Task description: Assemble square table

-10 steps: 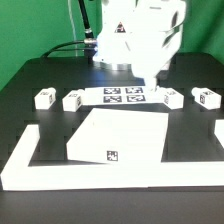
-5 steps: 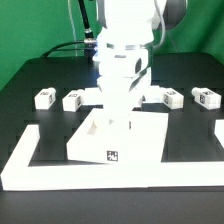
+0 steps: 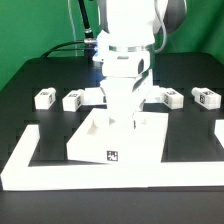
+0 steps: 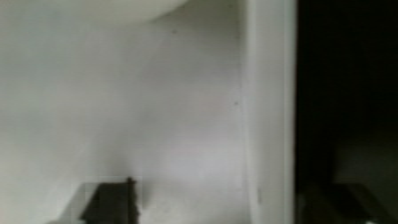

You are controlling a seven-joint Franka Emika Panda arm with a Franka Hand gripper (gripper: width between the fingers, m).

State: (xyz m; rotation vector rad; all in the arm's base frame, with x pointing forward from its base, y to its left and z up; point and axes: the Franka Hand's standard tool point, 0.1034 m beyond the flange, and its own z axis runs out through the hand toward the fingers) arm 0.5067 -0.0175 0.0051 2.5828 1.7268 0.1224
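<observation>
The square table's large white slab [image 3: 120,145] lies in the middle of the black table, with a tag on its front face. My gripper [image 3: 119,122] is down at the slab's far edge, jaws open. In the wrist view the gripper [image 4: 228,192] straddles the slab's raised rim [image 4: 267,110]: one dark finger [image 4: 111,205] is over the white face, the other [image 4: 349,205] is beyond the edge over the dark table. Small white tagged leg blocks lie at the exterior view's left [image 3: 44,97], [image 3: 73,100] and right [image 3: 172,97], [image 3: 205,97].
The long white L-shaped border wall [image 3: 25,160] runs along the exterior view's left and front. Another white block [image 3: 220,131] shows at the right edge. The marker board is hidden behind the arm. Cables hang at the back.
The arm has come down from high above the marker board onto the slab's far edge. It has barely moved in the last half second.
</observation>
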